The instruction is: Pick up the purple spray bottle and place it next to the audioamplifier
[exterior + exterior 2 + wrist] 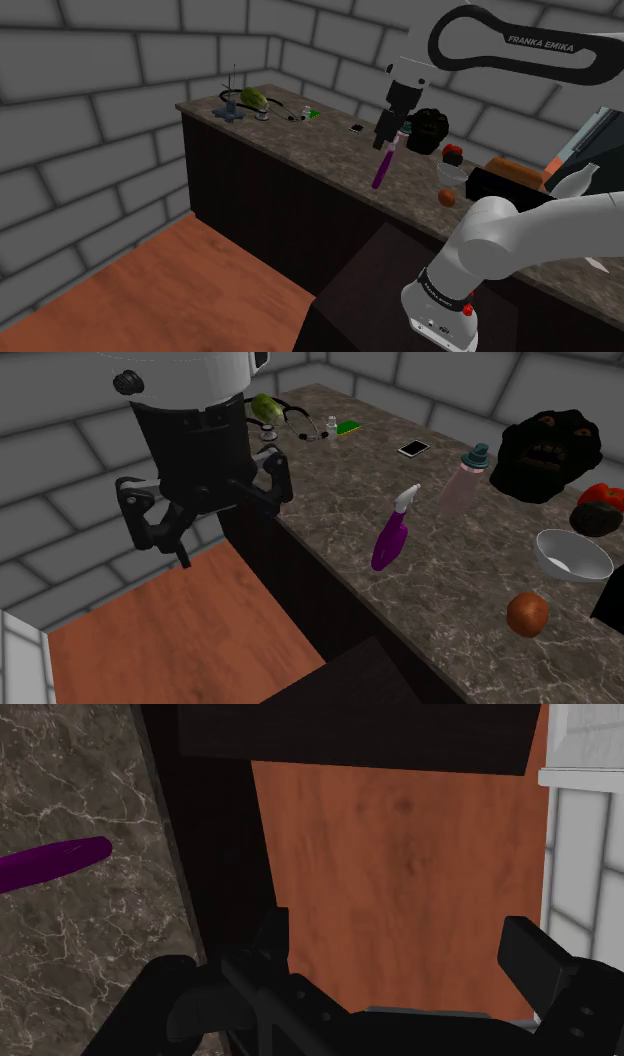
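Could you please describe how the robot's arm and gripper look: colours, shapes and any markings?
The arm has rounded white links with dark joints. An upper link carries a dark band with the white lettering FRANKA EMIKA, and a small red dot sits on a lower link. The gripper is all black: a blocky body with two squared fingers.

Dim, even light lies over everything, and the cabinet front (240,195) below the counter (330,152) goes nearly black.
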{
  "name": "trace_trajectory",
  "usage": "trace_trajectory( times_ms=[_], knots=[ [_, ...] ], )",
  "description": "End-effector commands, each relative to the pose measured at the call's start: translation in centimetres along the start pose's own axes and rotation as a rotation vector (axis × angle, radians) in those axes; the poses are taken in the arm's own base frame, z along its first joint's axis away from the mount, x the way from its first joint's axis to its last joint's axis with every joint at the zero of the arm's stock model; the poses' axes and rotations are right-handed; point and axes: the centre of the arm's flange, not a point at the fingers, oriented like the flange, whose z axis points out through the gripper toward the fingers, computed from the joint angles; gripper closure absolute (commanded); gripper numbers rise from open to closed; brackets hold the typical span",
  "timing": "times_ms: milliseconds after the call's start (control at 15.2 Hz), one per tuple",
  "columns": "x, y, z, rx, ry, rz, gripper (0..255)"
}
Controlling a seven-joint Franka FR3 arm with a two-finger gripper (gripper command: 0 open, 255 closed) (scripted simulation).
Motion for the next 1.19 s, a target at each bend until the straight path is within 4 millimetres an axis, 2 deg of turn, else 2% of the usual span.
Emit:
trace_trajectory(
  times_ms=[0, 594, 1122],
  knots=[
    [0.0, 0.0, 0.0, 0.000, 0.000, 0.000, 0],
    [6.7, 10.4, 3.5, 0.044, -0.047, 0.238, 0],
    [10.3, 20.5, 7.2, 0.083, -0.090, 0.449, 0]
  ],
)
